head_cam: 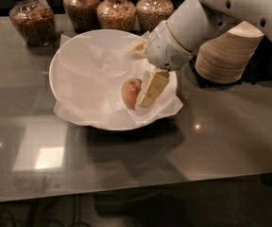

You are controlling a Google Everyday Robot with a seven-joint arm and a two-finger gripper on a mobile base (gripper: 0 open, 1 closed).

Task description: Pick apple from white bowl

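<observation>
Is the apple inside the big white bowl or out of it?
Inside. The apple rests on the crinkled paper in the white bowl, the gripper right beside it.

The apple (131, 92), small, round and reddish-orange with a paler patch, sits upright on crinkled white paper in the right half of the white bowl (86, 74). The bowl is wide and shallow and rests on the worktop (216, 141). The claw (149, 90) reaches down into the bowl, against the apple's right side.
</observation>
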